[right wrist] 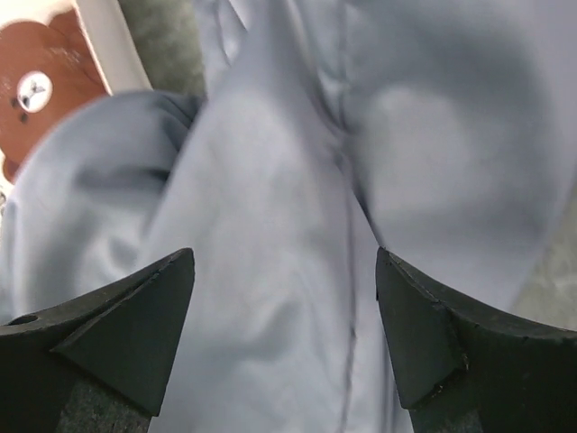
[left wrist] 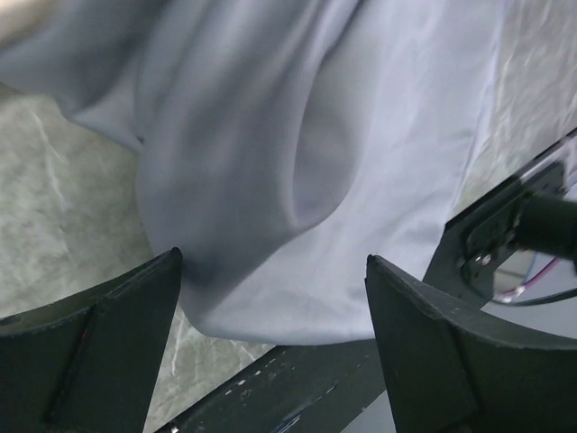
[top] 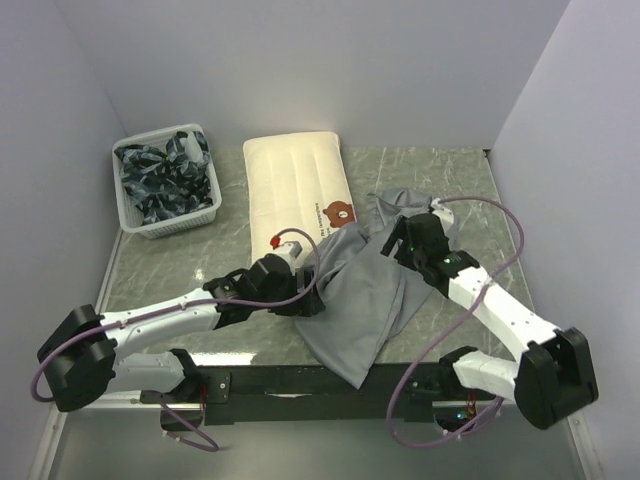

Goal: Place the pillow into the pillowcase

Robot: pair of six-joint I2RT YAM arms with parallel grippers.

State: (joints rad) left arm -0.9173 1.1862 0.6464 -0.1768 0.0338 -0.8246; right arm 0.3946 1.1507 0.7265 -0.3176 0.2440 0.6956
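From above: a green marbled desk (top: 180, 270) between pale walls (top: 300, 60). The pillow (top: 295, 185) lies far centre, and the pillowcase (top: 365, 290) trails from its near right corner over the near edge.
Left wrist: the left pincer (left wrist: 270, 271) is apart above the pillowcase.
Right wrist: the right pincer (right wrist: 284, 266) is apart too.

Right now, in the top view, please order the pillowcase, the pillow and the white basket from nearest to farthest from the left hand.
1. Pillowcase, right beside the left hand.
2. Pillow, just beyond it.
3. White basket, back left corner.
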